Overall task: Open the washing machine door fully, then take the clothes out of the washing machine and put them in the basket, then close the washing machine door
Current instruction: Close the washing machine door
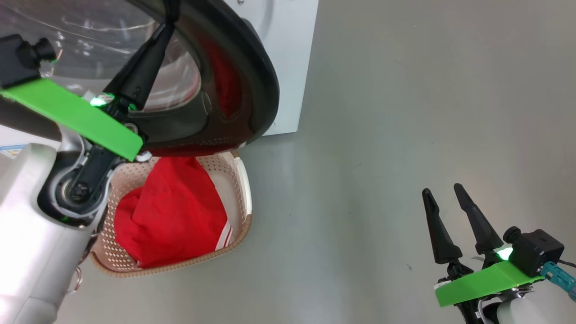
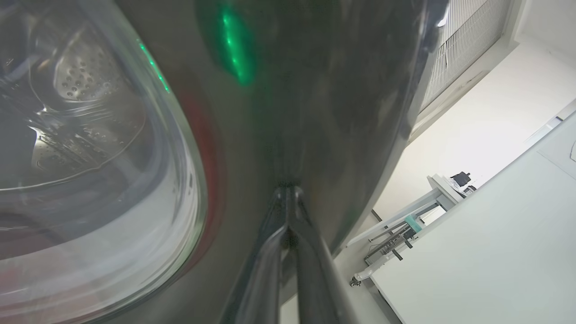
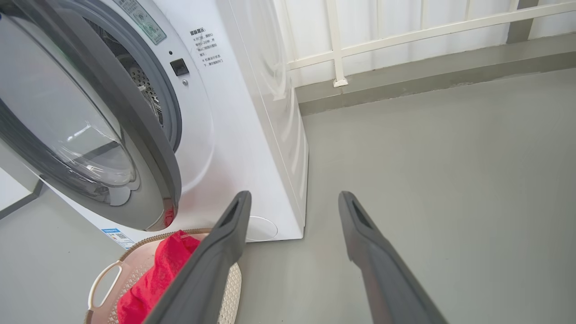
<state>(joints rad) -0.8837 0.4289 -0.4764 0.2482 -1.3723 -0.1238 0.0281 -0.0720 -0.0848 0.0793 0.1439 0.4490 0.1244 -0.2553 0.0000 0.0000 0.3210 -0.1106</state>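
Two garments lie in the basket (image 1: 246,211), which stands on the grey floor (image 1: 405,112) just in front of the washing machine (image 1: 288,54). These clothes (image 1: 175,211) are a plain red piece heaped on top and, at its lower right edge, a strip of red and white stripes. The washing machine door (image 1: 252,67) stands ajar, swung out from the white front so that its glossy black rim hangs over the far end of the basket (the red cloth is mirrored in that rim). The left hand (image 1: 170,13) is closed with its two dark fingers pressed together and nothing between them. In the left wrist view its tips (image 2: 288,189) meet their own reflection on the door's (image 2: 315,90) dark surface, beside the bulging glass window. The right hand (image 1: 443,191) is open and empty, fingers spread above bare floor, well apart from the basket and the machine. Its wrist view, looking between those fingers (image 3: 225,243), takes in the door (image 3: 148,148), the grey rubber ring, a slice of perforated steel drum (image 3: 144,83) and the basket's (image 3: 101,279) white handle.
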